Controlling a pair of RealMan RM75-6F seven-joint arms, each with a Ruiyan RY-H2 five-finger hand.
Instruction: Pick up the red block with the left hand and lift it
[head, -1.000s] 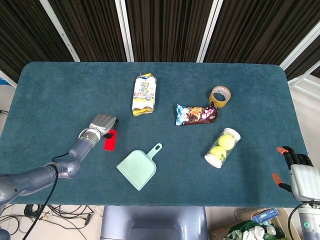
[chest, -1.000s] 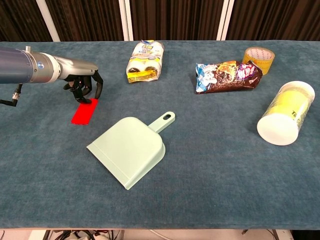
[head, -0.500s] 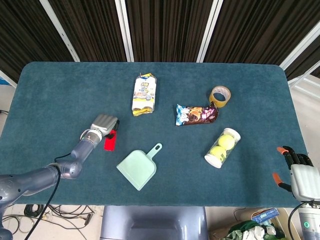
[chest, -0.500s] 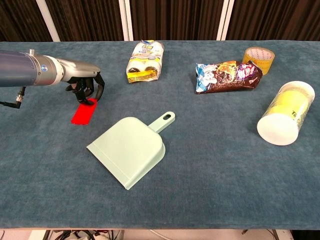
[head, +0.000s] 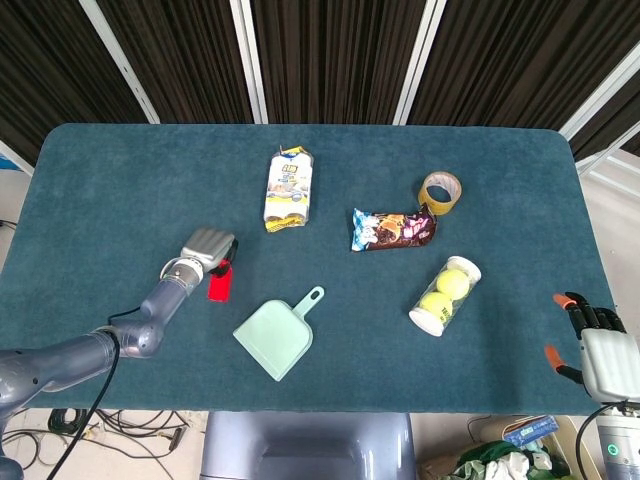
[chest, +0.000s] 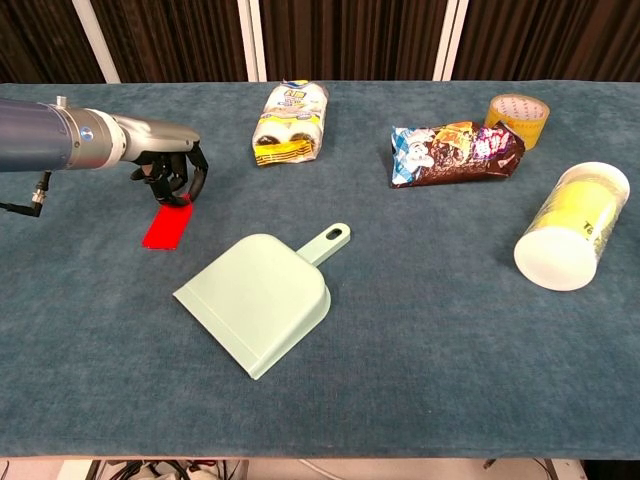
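The red block lies flat on the teal table, left of the dustpan; the head view shows the red block too. My left hand is down at its far end with the fingers bent downward and nearly closed, their tips at the block's far edge. It is closing on the block. From above, the left hand hides the block's far end. My right hand hangs off the table's near right corner, fingers apart and holding nothing.
A mint dustpan lies just right of the block. Further back are a snack bag, a chocolate wrapper and a tape roll. A tennis-ball canister lies at the right.
The left hand has stayed at the block's far end. The block has stayed flat in place. The right hand has not moved.
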